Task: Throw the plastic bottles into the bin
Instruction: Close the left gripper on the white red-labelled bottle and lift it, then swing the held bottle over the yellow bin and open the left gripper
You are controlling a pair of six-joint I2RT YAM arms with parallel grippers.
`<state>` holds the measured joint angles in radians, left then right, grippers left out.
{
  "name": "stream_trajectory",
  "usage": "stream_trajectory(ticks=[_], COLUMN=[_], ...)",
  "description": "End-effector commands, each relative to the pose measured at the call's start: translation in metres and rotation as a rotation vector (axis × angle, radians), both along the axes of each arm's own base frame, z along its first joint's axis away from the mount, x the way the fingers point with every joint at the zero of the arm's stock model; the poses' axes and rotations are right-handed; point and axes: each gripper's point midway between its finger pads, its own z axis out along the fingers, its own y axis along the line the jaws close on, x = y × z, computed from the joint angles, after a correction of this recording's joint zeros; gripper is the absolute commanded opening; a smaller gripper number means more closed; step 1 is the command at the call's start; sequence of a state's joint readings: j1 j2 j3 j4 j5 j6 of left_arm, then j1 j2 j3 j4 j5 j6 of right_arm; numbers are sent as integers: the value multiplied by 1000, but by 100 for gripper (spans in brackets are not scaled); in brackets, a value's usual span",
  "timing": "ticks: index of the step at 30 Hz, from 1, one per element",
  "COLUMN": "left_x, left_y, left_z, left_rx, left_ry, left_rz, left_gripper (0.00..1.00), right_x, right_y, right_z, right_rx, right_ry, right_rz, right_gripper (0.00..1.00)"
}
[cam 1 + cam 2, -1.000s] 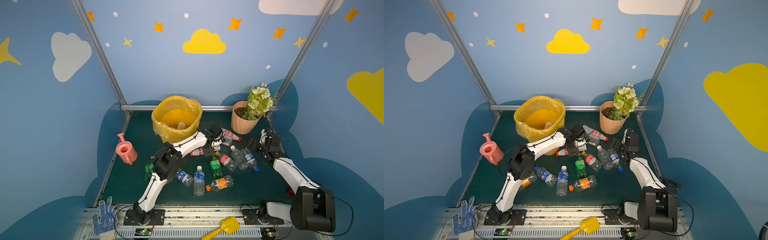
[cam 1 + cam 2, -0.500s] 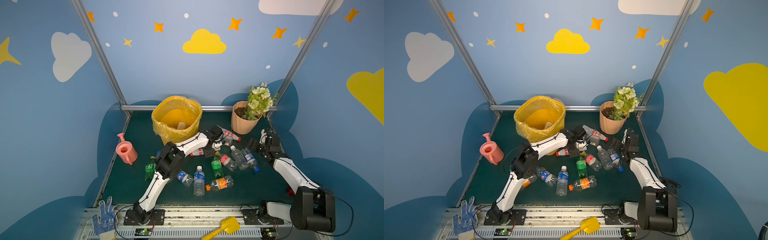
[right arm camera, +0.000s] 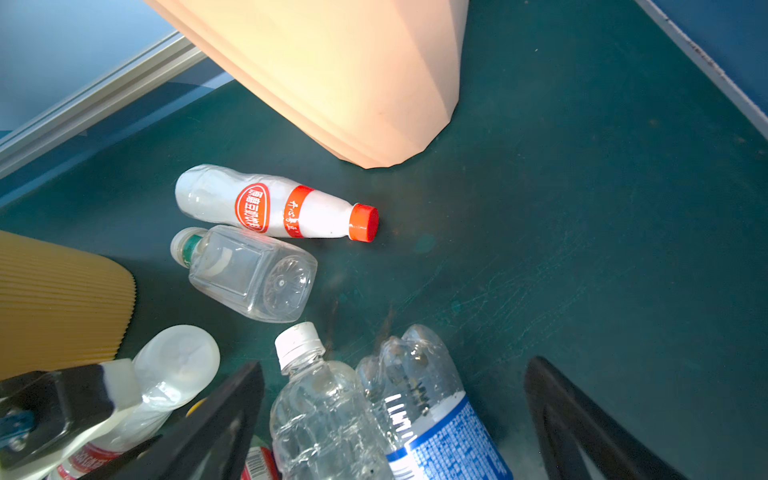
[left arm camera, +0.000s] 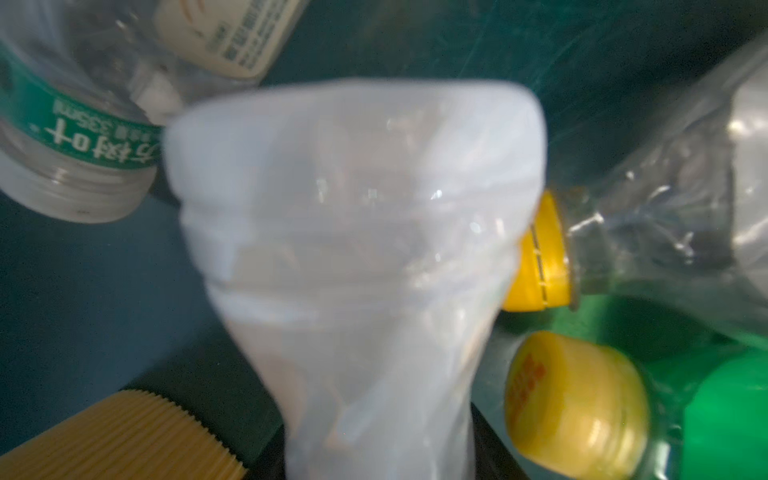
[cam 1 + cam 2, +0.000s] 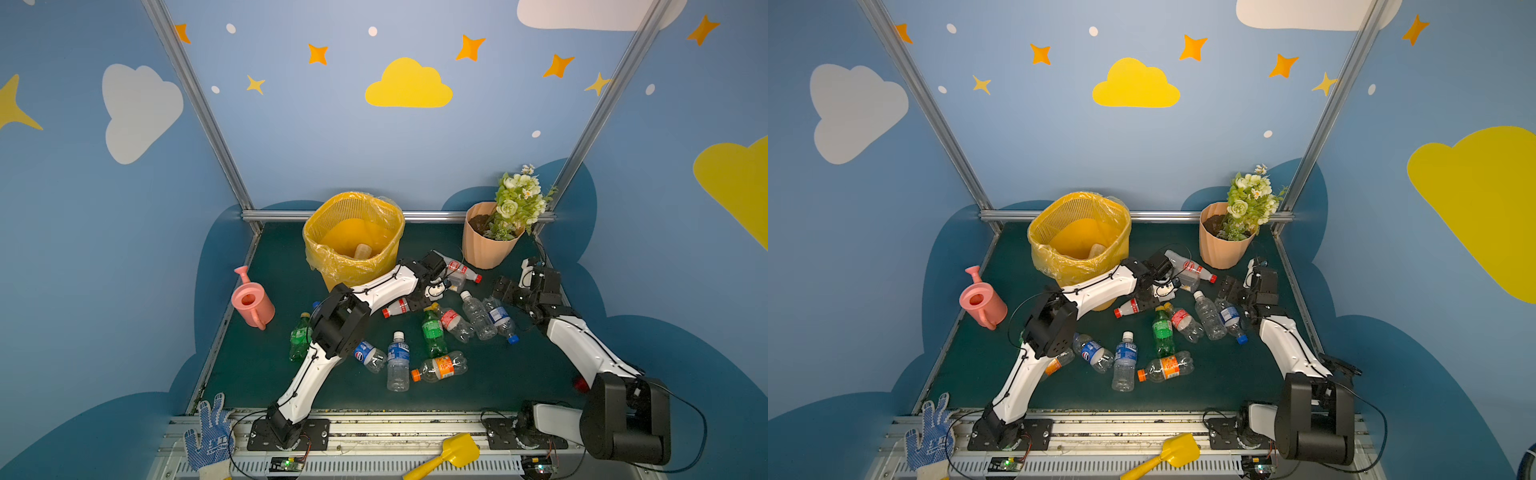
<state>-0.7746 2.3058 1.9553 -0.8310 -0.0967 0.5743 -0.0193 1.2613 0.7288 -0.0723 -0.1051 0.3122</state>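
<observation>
1. Yellow mesh and a yellow bag liner make up the bin (image 5: 332,266), which stands far back, left of centre on the green mat (image 5: 257,374). One pale bottle (image 5: 363,250) lies inside it.
2. Nearer you, a green bottle (image 5: 300,338) lies beside the left arm's elbow.
3. Your left gripper (image 5: 422,296), just right of the bin, is clamped on a milky white bottle (image 5: 400,306) with a red label and red cap. The left wrist view shows its waist pinched in.
4. Mid-mat, loose bottles lie flat: a blue-labelled bottle (image 5: 398,361), an orange-labelled bottle (image 5: 440,368) and a second green bottle (image 5: 433,332).
5. Farther back, a white red-capped bottle (image 5: 461,269) lies by the peach flower pot (image 5: 484,249).
6. Your right gripper (image 5: 505,293) hovers with its jaws wide apart above a clear white-capped bottle (image 3: 324,415) and a crumpled blue-capped bottle (image 5: 500,320).
</observation>
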Motion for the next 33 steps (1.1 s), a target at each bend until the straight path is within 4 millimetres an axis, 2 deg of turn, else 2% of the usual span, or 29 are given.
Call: stream_trajectory(ticks=[1,5,11,14,17,21,25,30,33], left_x=[1,7,1,-5,-14,-32,-57,-82,-94], left_y=[-10,-6,-8,-5,-1,20,51,87,102], left_z=[38,61,132,179,237,323,402,474,505], left_rx=[-81,-111,-296,-389,-547,-785,-1008,-1118,-1161], left_ry=[-62,-120,-260,-362,-466,-635,-849,-1046,-1144], left_rz=[14,67,134,161,185,208,186,175,157], left_gripper=[50,42,41,41,41,42,45,45,45], right_x=[-5,-7,-7,-6,-6,-5,-3,0,1], right_y=[2,2,6,10,13,19,25,33,37], right_z=[1,3,9,12,12,12,12,15,16], right_rx=[21,20,37,40,46,53,54,61,60], right_ry=[-6,-12,-31,-37,-36,-32,-31,-34,-34], right_rz=[10,10,27,48,67,97,121,150,159], right_gripper=[97,97,97,97,97,97,97,97,97])
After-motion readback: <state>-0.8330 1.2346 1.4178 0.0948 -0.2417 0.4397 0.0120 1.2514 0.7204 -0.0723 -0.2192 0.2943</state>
